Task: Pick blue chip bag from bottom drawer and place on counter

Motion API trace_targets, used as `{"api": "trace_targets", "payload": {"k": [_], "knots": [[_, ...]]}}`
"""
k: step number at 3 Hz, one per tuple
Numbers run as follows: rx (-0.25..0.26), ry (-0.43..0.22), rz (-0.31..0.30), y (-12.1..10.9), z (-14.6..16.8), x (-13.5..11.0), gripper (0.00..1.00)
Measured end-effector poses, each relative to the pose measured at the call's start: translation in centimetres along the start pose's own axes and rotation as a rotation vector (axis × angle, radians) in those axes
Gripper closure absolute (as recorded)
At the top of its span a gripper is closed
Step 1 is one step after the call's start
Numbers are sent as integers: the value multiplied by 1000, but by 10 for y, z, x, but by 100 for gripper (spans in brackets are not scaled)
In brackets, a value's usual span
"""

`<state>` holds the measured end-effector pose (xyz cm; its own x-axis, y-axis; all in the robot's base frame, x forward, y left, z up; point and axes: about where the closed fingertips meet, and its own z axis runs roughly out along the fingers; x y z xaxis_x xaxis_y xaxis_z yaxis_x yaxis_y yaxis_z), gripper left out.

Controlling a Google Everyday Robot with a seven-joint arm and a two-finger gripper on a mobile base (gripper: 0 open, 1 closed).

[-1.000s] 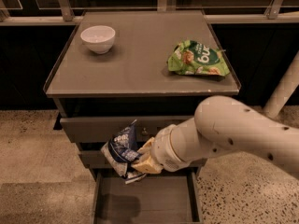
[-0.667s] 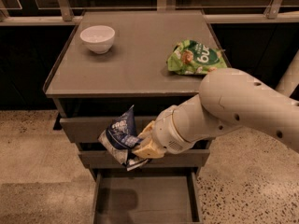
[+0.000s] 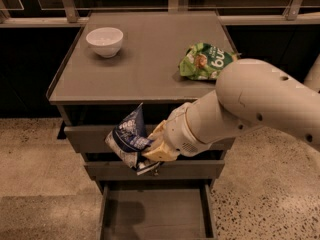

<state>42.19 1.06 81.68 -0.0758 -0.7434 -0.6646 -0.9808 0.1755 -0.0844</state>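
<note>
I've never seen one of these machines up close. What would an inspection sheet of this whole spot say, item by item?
Surface: the counter, a flat grey top, carries two things.
Job's things: the blue chip bag is out of the bottom drawer, held in the air in front of the upper drawers, at about counter level; the bottom drawer is pulled open.
Clutter: white bowl at the counter's back left; green snack bag at its right.
Grippers: the gripper is shut on the blue chip bag, in front of the drawer fronts.
Cables: nothing seen.
Surroundings: speckled floor; metal railing behind the counter.
</note>
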Motion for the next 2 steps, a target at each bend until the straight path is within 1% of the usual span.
{"api": "trace_targets", "payload": {"k": [1,2], "knots": [[22,33,-41,-23,-23,-20,100],[25,37,-73,-55,-39,-34,100]]}}
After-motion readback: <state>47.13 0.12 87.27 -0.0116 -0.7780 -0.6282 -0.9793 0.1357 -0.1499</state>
